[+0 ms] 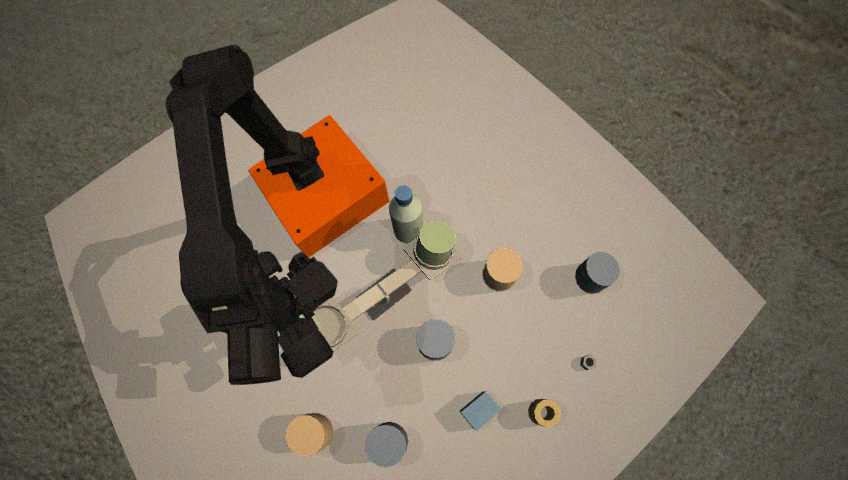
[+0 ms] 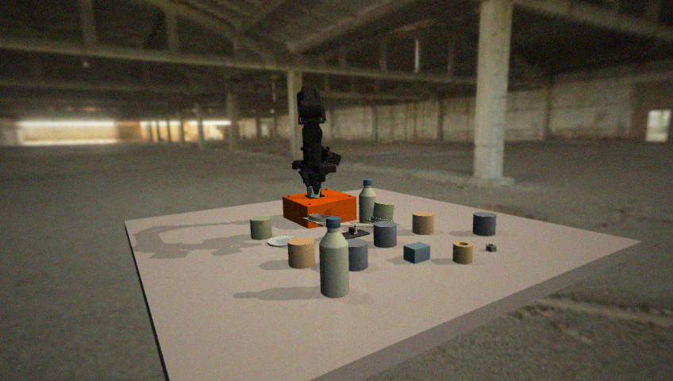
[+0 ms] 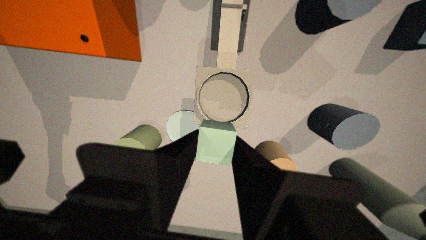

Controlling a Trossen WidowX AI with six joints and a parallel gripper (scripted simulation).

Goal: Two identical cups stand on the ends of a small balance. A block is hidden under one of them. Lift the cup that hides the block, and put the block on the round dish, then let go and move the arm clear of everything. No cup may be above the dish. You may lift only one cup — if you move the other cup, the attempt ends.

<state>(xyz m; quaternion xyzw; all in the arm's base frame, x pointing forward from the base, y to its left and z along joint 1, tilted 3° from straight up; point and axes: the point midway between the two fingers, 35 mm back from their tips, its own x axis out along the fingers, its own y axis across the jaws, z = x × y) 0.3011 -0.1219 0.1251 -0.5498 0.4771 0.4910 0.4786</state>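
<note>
My gripper (image 2: pixel 313 190) (image 3: pixel 216 136) is shut on the pale green block (image 3: pixel 216 147). It holds the block above the balance, near its empty ringed pan (image 1: pixel 334 321) (image 3: pixel 223 98). One green cup (image 1: pixel 437 239) (image 2: pixel 383 211) stands on the pan at the balance's other end, tilted slightly with it. The other green cup (image 2: pixel 260 228) (image 3: pixel 142 137) stands on the table, apart from the balance. The pale round dish (image 2: pixel 278 241) (image 3: pixel 180 125) lies near that cup, with no cup seen above it. In the top view the arm hides the block and most of the dish.
An orange box (image 1: pixel 333 178) (image 2: pixel 325 209) and a bottle (image 1: pixel 406 220) (image 2: pixel 367 205) stand near the cup-bearing end. Orange and blue-grey cylinders, including one (image 1: pixel 435 339) beside the balance, stand around. A second bottle (image 2: pixel 334 264) stands at the front in the exterior view.
</note>
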